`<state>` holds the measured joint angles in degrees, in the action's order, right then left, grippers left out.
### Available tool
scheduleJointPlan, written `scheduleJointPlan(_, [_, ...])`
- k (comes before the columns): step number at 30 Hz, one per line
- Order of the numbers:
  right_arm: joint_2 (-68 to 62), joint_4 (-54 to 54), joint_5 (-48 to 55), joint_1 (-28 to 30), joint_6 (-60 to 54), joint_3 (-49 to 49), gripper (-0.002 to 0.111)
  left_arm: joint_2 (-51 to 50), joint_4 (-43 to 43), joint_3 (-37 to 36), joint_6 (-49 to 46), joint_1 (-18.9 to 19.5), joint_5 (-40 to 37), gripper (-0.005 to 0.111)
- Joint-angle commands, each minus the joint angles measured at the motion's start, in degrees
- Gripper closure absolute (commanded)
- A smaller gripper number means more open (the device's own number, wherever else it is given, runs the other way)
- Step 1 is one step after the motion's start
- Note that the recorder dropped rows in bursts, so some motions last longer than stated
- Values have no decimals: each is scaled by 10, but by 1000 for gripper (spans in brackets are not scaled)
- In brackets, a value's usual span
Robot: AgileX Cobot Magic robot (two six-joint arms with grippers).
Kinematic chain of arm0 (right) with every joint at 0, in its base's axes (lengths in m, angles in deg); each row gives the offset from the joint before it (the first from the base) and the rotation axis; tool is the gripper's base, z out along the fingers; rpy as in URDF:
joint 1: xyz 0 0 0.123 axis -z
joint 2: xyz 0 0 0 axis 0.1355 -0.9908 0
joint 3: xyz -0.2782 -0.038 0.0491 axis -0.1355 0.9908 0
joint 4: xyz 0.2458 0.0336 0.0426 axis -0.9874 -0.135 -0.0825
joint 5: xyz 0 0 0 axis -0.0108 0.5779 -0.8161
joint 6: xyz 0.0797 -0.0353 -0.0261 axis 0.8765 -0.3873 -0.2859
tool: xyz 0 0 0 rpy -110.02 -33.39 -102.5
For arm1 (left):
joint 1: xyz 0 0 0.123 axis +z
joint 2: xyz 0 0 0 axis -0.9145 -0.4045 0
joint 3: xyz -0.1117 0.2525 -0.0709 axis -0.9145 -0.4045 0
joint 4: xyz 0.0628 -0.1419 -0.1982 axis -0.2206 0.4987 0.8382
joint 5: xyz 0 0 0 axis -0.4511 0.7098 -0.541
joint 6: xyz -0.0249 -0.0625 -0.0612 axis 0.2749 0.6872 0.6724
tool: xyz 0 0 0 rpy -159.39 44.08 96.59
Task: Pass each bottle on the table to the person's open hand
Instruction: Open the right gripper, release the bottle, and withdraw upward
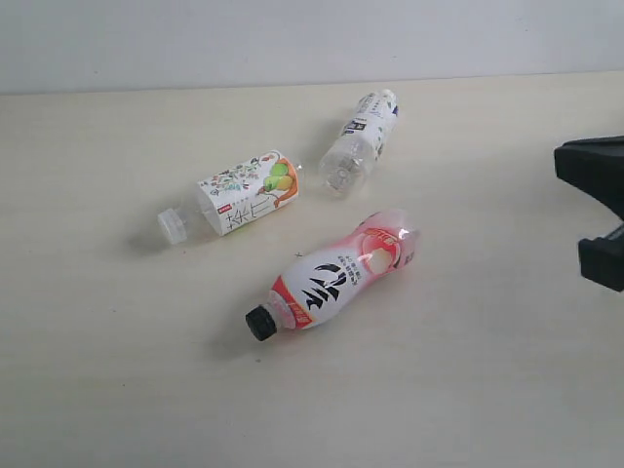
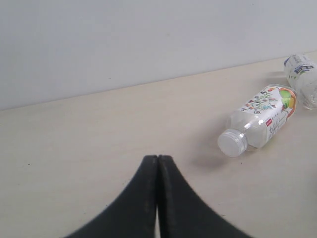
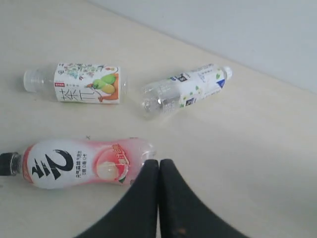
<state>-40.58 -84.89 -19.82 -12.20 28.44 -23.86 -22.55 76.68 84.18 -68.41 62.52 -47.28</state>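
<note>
Pink-red-labelled clear plastic bottle with black cap (image 3: 81, 170) lay on its side on the pale beige wood-grain table (image 3: 257, 148), base end toward my right gripper (image 3: 159, 166), whose tips were closed together, long axis crosswise to them, so I judged that arm the nearer.

The left gripper (image 2: 157, 161) has its two black fingers pressed flat together, tips meeting with no gap. It holds nothing and hangs over the table (image 2: 74, 144), pointing toward the far edge. The right gripper (image 3: 159, 164) is the same, fingers closed tip to tip and empty, and in the exterior view only black parts of the right arm (image 1: 593, 174) show, by the table's right edge.
</note>
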Motion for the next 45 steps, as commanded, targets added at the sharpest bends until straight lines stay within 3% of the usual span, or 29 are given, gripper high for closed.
scheduleJointPlan(1, [68, -12, -21, 0, -10, 23, 108, 4, 3, 0, 1, -4, 3, 106])
scheduleJointPlan(13, [169, -27, -42, 0, -16, 61, 108, 4, 3, 0, 1, -4, 3, 106])
scheduleJointPlan(33, [174, -22, -44, 0, -13, 61, 108, 4, 3, 0, 1, -4, 3, 106])
scheduleJointPlan(40, [135, 79, -18, 0, 90, 34, 108, 4, 3, 0, 1, -4, 3, 106])
scheduleJointPlan(45, [-1, 183, 101, 0, 190, -55, 108, 4, 3, 0, 1, -4, 3, 106])
